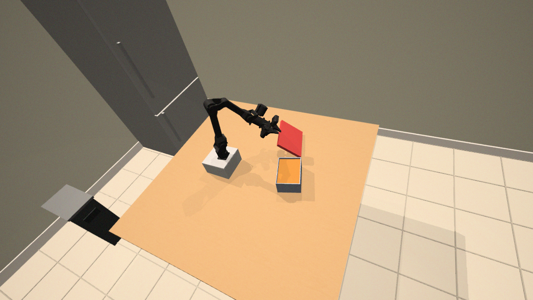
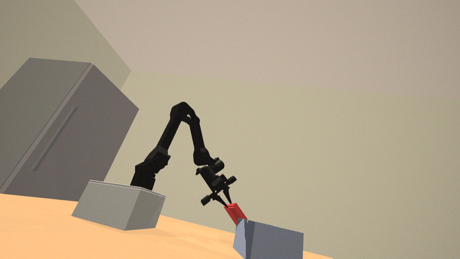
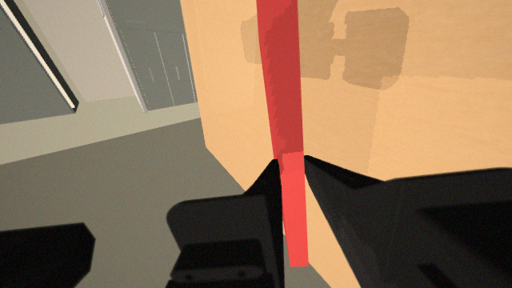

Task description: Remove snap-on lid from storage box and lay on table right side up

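Note:
The red lid (image 1: 290, 138) (image 2: 235, 213) (image 3: 285, 100) is off the box and steeply tilted, beyond the box in the top view. My gripper (image 1: 279, 131) (image 2: 229, 205) (image 3: 290, 162) is shut on the lid's edge nearest the arm. The lid slopes down away from the fingers. Its lower part is hidden behind the box in the exterior view, so I cannot tell whether it touches the table. The storage box (image 1: 288, 188) (image 2: 276, 241) stands open and upright on the table (image 1: 260, 238), with blue-grey walls and an orange interior.
The arm's base stands on a pale grey block (image 1: 217, 164) (image 2: 102, 204), left of the box in the top view. The table's far edge runs beyond the lid, and its right edge lies to the right of the box. A tall grey cabinet (image 1: 123, 74) (image 2: 77, 128) stands behind the arm.

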Action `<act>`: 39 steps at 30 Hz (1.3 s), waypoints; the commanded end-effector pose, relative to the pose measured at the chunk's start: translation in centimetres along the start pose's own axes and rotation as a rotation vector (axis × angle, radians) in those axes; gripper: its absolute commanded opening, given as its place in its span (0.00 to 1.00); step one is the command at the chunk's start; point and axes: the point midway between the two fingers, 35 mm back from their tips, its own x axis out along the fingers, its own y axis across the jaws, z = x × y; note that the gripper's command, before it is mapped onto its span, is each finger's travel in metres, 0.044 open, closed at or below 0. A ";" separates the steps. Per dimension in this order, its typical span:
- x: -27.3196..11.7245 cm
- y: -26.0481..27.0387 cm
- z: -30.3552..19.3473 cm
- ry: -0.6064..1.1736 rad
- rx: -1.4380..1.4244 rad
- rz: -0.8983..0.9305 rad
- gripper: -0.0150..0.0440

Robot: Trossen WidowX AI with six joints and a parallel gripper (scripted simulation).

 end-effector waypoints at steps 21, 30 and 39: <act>1.3 -1.4 0.1 -0.007 0.005 0.006 0.25; 1.8 -2.0 0.1 -0.007 0.005 0.006 0.25; 2.2 -2.6 0.1 -0.007 0.005 0.006 0.25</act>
